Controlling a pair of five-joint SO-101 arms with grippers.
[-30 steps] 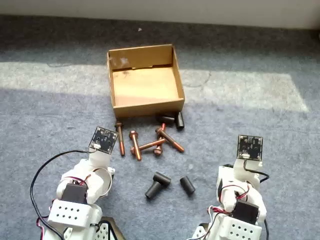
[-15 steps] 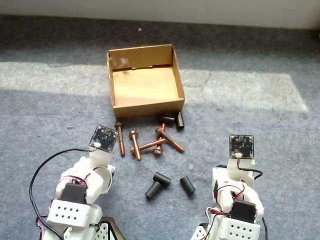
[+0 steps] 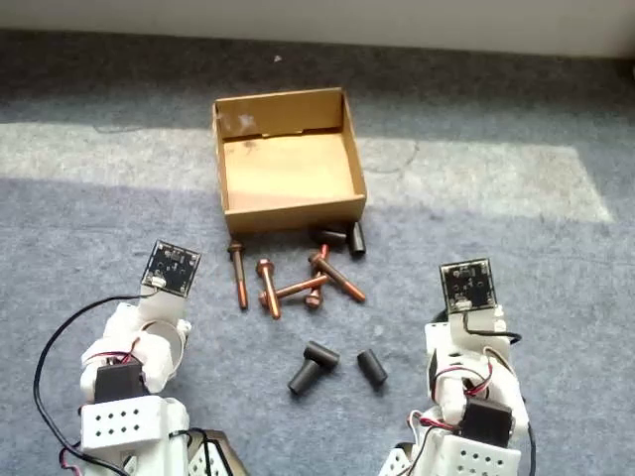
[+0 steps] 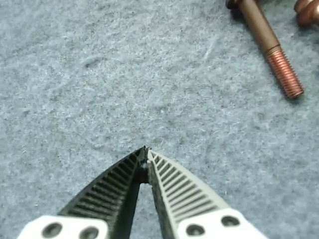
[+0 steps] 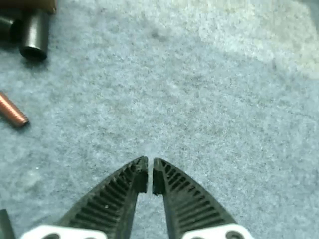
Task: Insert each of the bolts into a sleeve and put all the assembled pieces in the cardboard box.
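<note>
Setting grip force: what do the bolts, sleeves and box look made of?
Bolts: metal, copper-coloured with a dull sheen; cut threads show at the tip. Sleeves: black, smooth, slightly glossy tubes; could be plastic, rubber or coated metal, the look doesn't settle it. Cardboard box: matte brown board, uncoated by the look of it.

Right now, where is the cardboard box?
In the high view, the cardboard box lies on the carpet beyond the scattered bolts, two black sleeves at its near right corner.
</note>
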